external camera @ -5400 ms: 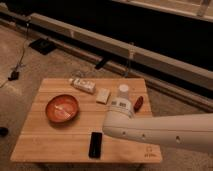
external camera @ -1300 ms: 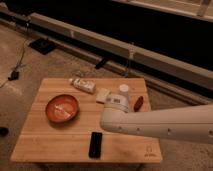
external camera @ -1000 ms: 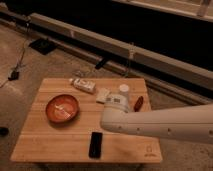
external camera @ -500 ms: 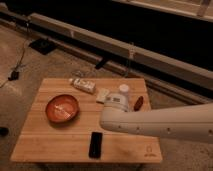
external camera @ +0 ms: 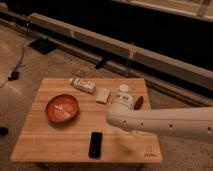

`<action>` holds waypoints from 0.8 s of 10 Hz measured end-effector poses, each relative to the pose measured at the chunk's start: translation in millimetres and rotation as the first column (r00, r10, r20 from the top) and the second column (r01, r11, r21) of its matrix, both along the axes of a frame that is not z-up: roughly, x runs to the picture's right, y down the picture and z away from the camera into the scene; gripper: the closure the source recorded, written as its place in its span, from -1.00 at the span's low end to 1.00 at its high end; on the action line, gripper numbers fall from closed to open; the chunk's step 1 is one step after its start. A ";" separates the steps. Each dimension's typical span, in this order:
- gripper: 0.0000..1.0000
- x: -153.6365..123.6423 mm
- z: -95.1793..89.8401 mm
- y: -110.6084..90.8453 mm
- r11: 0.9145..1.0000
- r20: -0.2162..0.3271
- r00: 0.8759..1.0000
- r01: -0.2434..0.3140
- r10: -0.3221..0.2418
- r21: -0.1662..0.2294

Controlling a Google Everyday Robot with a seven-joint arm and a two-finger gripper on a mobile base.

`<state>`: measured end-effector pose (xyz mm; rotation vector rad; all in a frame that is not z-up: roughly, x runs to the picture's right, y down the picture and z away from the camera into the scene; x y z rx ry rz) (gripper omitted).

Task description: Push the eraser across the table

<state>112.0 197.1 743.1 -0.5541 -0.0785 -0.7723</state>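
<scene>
The eraser (external camera: 95, 144) is a flat black block lying near the front edge of the light wooden table (external camera: 45, 140), a little right of centre, with its long side pointing front to back. My white arm reaches in from the right over the table. The gripper (external camera: 118, 118) is at the arm's rounded end, above the table's middle, up and to the right of the eraser and apart from it. The arm hides the table behind it.
An orange bowl (external camera: 62, 108) sits at the left middle. A white labelled box (external camera: 82, 84), a pale beige block (external camera: 103, 95), a white bottle (external camera: 123, 91) and a small red object (external camera: 138, 102) stand along the back. A dark logo (external camera: 148, 152) marks the front right corner.
Since the oldest frame the arm's end has shifted slightly right and toward the back. Over the last second the arm moves to the right; the eraser stays in place.
</scene>
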 end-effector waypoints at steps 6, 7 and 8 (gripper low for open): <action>-0.60 -38.6 -3.0 49.4 0.998 0.198 0.980 0.031 -0.021 -0.048; -0.60 -48.4 -3.5 57.7 0.997 0.228 0.972 0.064 -0.052 -0.046; -0.60 -55.3 -2.9 64.1 0.995 0.251 0.965 0.090 -0.077 -0.044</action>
